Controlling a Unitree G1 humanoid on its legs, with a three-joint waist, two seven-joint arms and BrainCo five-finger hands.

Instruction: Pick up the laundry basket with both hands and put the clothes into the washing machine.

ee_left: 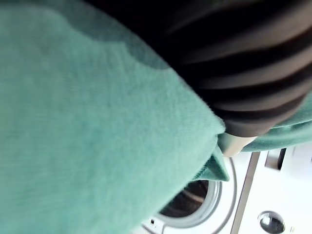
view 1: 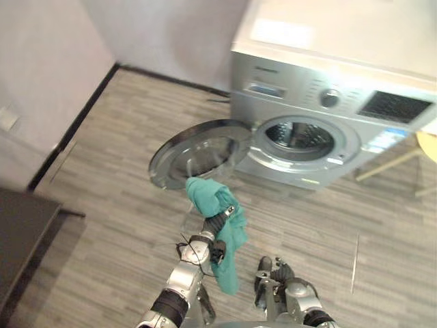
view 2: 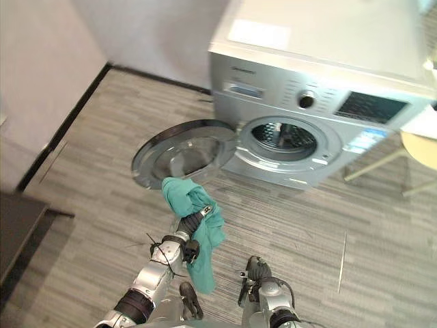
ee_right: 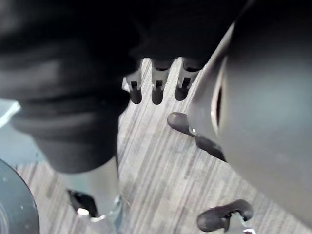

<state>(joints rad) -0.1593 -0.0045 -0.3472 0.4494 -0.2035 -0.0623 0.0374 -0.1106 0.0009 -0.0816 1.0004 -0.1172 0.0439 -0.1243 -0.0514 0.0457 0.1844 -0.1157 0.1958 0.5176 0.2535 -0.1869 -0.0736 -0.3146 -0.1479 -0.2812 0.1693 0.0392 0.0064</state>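
We are loading 1 crumpled teal cloth (view 1: 228, 244), bunched over the left hand (view 1: 216, 224), gripped in its fingers; right hand (view 1: 272, 275) hanging slack, empty. Next probably reaching into silver front-loading washing machine (view 1: 300, 102) ahead.

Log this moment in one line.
left hand: carrying teal cloth | right hand: low, open, empty | washer door: open | drum: cloth not yet in

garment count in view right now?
1: a teal garment draped on the left hand, held up in front of the washing machine's open door. More could be hidden deep in the drum.
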